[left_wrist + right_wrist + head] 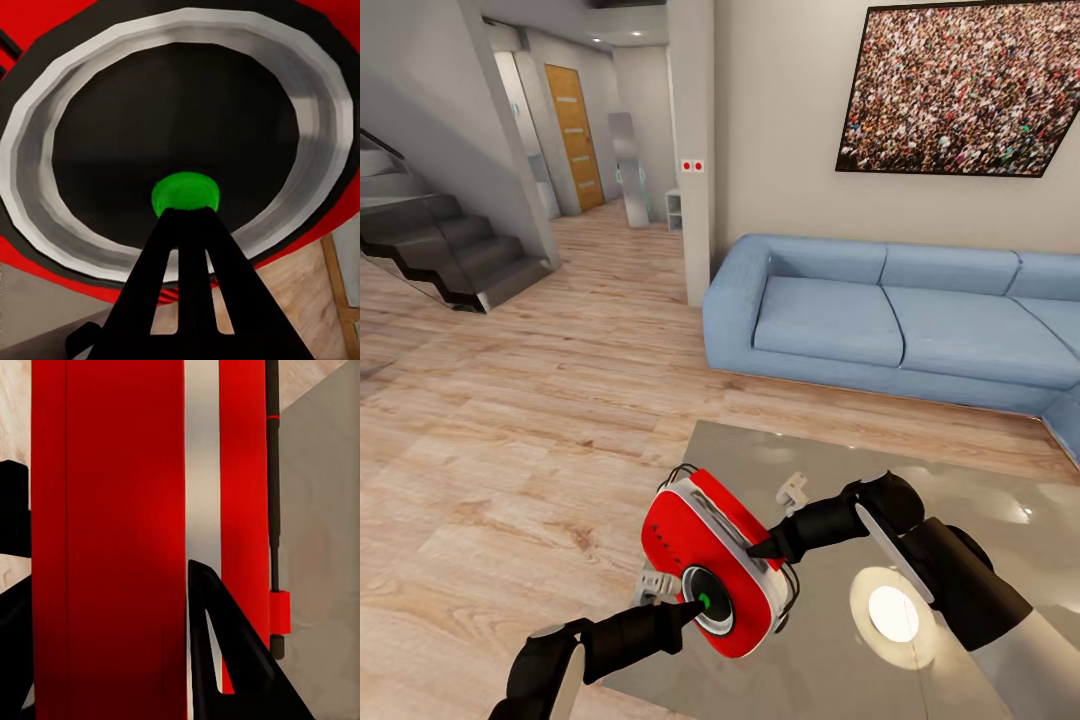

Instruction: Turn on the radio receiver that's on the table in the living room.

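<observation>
Gripping the radio receiver (712, 560), left gripper (695, 603) touching its green dot (185, 191)

A: Any lettering on the radio receiver (715, 560), lower centre of frame?

B: A faint dark mark on its red face, too small to read. Nothing legible on the two red wall switches (693, 165), upper centre, either.

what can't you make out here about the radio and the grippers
- Radio back and underside: head view, turned away from the camera.
- Radio outline: left wrist view, cut by the edges; the dial crowds the picture.
- Left gripper contact with the green dot: too close to tell.
- Sofa right end: cut off.
</observation>
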Tool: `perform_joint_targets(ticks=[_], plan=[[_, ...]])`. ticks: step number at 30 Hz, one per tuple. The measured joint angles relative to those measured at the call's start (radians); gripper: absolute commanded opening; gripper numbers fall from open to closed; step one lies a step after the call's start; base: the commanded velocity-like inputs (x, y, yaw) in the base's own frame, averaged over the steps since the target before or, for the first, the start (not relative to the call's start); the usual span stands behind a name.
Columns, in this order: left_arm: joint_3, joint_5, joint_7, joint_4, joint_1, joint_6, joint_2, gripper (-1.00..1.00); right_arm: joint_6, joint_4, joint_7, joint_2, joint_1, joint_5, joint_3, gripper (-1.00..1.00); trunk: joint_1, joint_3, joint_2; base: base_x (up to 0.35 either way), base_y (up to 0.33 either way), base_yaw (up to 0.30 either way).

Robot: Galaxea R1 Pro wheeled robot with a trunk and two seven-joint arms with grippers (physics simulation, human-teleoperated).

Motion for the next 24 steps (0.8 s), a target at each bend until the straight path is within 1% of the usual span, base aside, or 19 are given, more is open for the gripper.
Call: perform_joint_targets(ticks=[2, 3, 4, 5, 6, 7, 8, 9, 10, 11, 12, 13, 15, 16, 19, 20, 21, 23, 24], plan=[[0.0, -0.003, -0.001, -0.004, 0.0, 0.0, 0.0, -1.0, 0.003, 0.008, -0.005, 0.0, 0.0, -0.011, -0.001, -1.0, 0.0, 0.0, 0.0, 0.0, 0.0, 0.0], [0.0, 0.002, -0.004, -0.006, 0.0, 0.0, 0.0, -1.0, 0.012, 0.023, -0.012, 0.002, 0.0, -0.023, -0.001, -1.0, 0.0, 0.0, 0.0, 0.0, 0.0, 0.0], [0.0, 0.002, -0.006, -0.007, 0.0, 0.0, 0.0, -1.0, 0.014, 0.034, -0.021, 0.003, 0.0, -0.026, -0.003, -1.0, 0.0, 0.0, 0.0, 0.0, 0.0, 0.0], [0.0, 0.003, -0.009, -0.009, 0.0, 0.0, 0.0, -1.0, 0.017, 0.061, -0.042, 0.005, 0.0, -0.03, -0.006, -1.0, 0.0, 0.0, 0.0, 0.0, 0.0, 0.0], [0.0, 0.003, -0.012, -0.01, 0.0, 0.0, 0.0, -1.0, 0.016, 0.099, -0.074, 0.007, 0.0, -0.007, -0.007, -1.0, 0.0, 0.0, 0.0, 0.0, 0.0, 0.0], [0.0, 0.003, -0.014, -0.01, 0.0, 0.0, 0.0, -1.0, 0.017, 0.165, -0.132, 0.011, 0.0, 0.019, -0.012, -1.0, 0.0, 0.0, 0.0, 0.0, 0.0, 0.0], [0.0, 0.003, -0.014, -0.011, 0.0, 0.0, 0.0, -1.0, 0.006, 0.22, -0.182, 0.013, -0.001, 0.093, -0.017, -1.0, 0.0, 0.0, 0.0, 0.0, 0.0, 0.0], [0.0, 0.003, -0.014, -0.011, 0.0, 0.0, 0.0, -1.0, -0.002, 0.262, -0.247, 0.015, -0.001, 0.135, -0.03, -1.0, 0.0, 0.0, 0.0, 0.0, 0.0, 0.0], [0.0, 0.003, -0.015, -0.011, 0.0, 0.0, 0.001, -1.0, -0.008, 0.274, -0.299, 0.015, -0.001, 0.146, -0.036, -1.0, 0.0, 0.0, 0.0, 0.0, 0.0, 0.0], [0.0, 0.003, -0.015, -0.011, 0.0, 0.0, 0.001, -1.0, -0.007, 0.285, -0.317, 0.016, -0.001, 0.126, -0.04, -1.0, 0.0, 0.0, 0.0, 0.0, 0.0, 0.0], [0.0, 0.003, -0.015, -0.01, 0.0, 0.001, 0.001, -1.0, 0.002, 0.291, -0.341, 0.017, -0.001, 0.079, -0.043, -1.0, 0.0, 0.0, 0.0, 0.0, 0.0, 0.0], [0.0, 0.002, -0.015, -0.01, 0.0, 0.001, 0.002, -1.0, 0.004, 0.295, -0.363, 0.017, -0.001, 0.063, -0.046, -1.0, 0.0, 0.0, 0.0, 0.0, 0.0, 0.0], [0.0, 0.002, -0.015, -0.009, 0.0, 0.001, 0.002, -1.0, -0.006, 0.299, -0.388, 0.016, -0.001, 0.103, -0.052, -1.0, 0.0, 0.0, 0.0, 0.0, 0.0, 0.0], [0.0, 0.002, -0.015, -0.009, 0.0, 0.001, 0.003, -1.0, -0.007, 0.301, -0.399, 0.016, -0.001, 0.108, -0.055, -1.0, 0.0, 0.0, 0.0, 0.0, 0.0, 0.0], [0.0, 0.002, -0.015, -0.005, 0.0, 0.001, 0.004, -1.0, -0.003, 0.302, -0.427, 0.016, -0.001, 0.082, -0.058, -1.0, 0.0, 0.0, 0.0, 0.0, 0.0, 0.0], [0.0, 0.002, -0.014, -0.004, 0.0, 0.0, 0.004, -1.0, -0.003, 0.302, -0.445, 0.016, -0.001, 0.085, -0.059, -1.0, 0.0, 0.0, 0.0, 0.0, 0.0, 0.0], [0.0, 0.002, -0.014, -0.004, 0.0, 0.0, 0.004, -1.0, -0.006, 0.303, -0.457, 0.015, -0.001, 0.1, -0.059, -1.0, 0.0, 0.0, 0.0, 0.0, 0.0, 0.0], [0.0, 0.001, -0.014, -0.002, 0.0, 0.0, 0.004, -1.0, -0.006, 0.303, -0.506, 0.016, -0.001, 0.096, -0.06, -1.0, 0.0, 0.0, 0.0, 0.0, 0.0, 0.0], [0.0, 0.001, -0.014, -0.002, 0.0, 0.0, 0.004, -1.0, -0.007, 0.303, -0.518, 0.016, -0.001, 0.101, -0.06, -1.0, 0.0, 0.0, 0.0, 0.0, 0.0, 0.0]])
